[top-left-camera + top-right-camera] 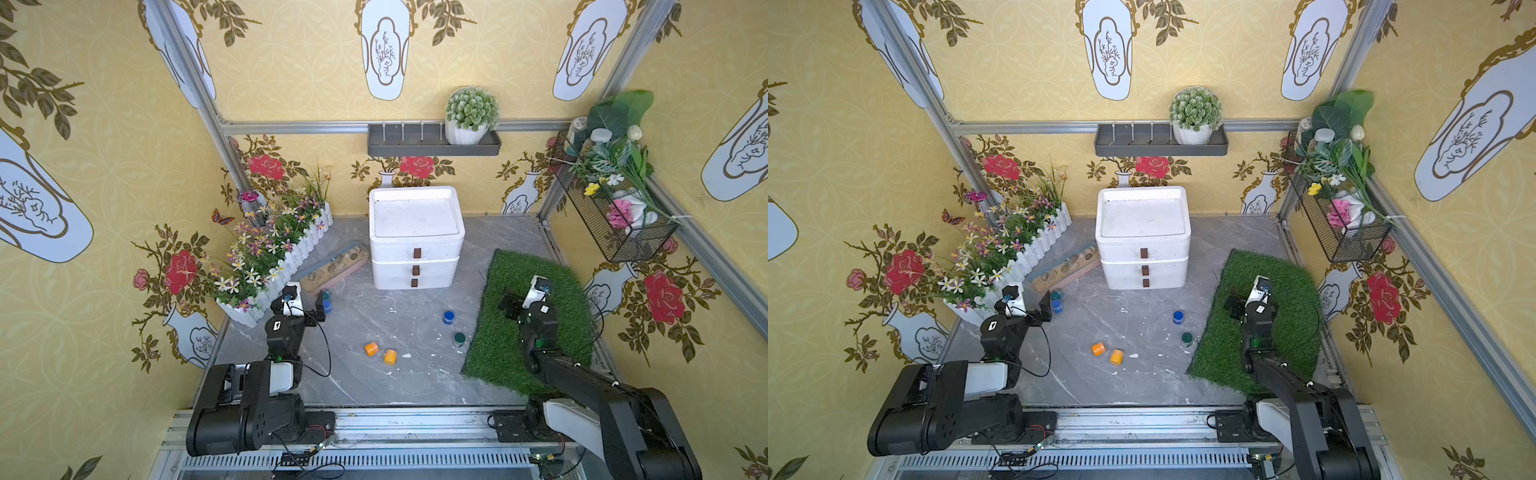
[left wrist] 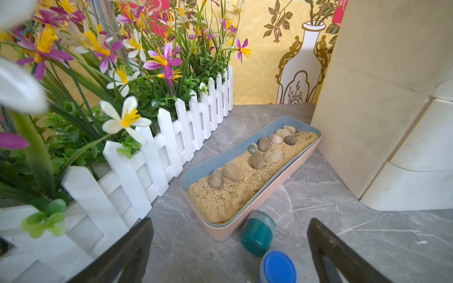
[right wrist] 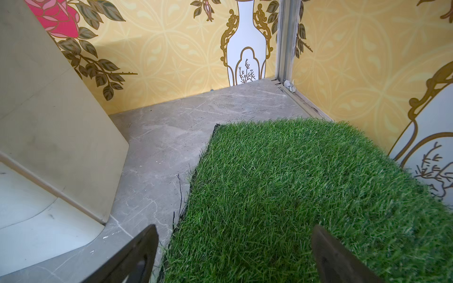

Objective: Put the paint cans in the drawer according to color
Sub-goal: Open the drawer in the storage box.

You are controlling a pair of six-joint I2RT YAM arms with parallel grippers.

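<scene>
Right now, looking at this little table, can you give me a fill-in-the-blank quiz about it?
The white drawer unit has ___ drawers, all shut.
The pair of cans close together mid-table is ___.
The open right gripper hangs above a mat of fake ___.
Beside the open left gripper sit a green can and a ___ one.
Missing: three; orange; grass; blue.
</scene>
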